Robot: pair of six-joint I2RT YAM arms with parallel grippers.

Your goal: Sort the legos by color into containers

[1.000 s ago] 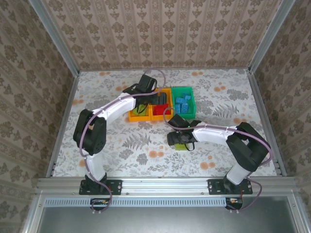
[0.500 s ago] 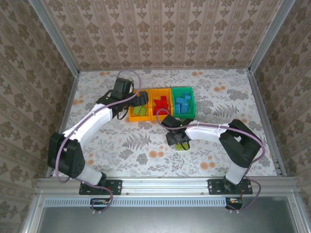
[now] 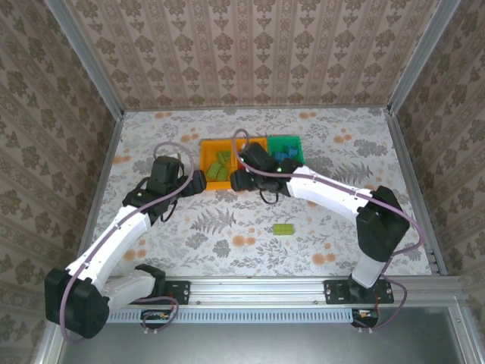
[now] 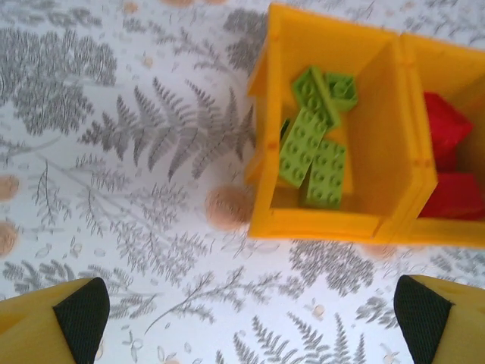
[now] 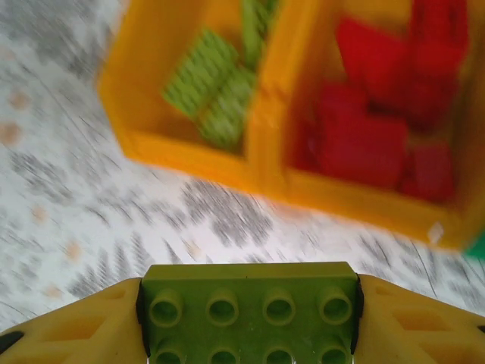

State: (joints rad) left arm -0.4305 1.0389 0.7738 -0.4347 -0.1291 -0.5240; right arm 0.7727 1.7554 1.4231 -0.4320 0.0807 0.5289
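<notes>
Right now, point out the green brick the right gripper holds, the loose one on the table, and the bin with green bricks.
held green brick point(image 5: 250, 311): right wrist view, studded top
loose green brick point(image 3: 284, 229): top view, middle
orange bin point(image 4: 318, 225): left wrist view, near wall

Loses the lower studs of the lime brick point(image 5: 250, 311) to the right wrist view's bottom edge. Smears the left orange bin point(image 5: 186, 155) and middle orange bin point(image 5: 356, 197) behind with motion blur. Crops the left end effector point(image 4: 250, 315) to two fingertip corners. Buries the middle orange bin and part of the green bin point(image 3: 288, 139) under the right arm point(image 3: 326, 193).
</notes>
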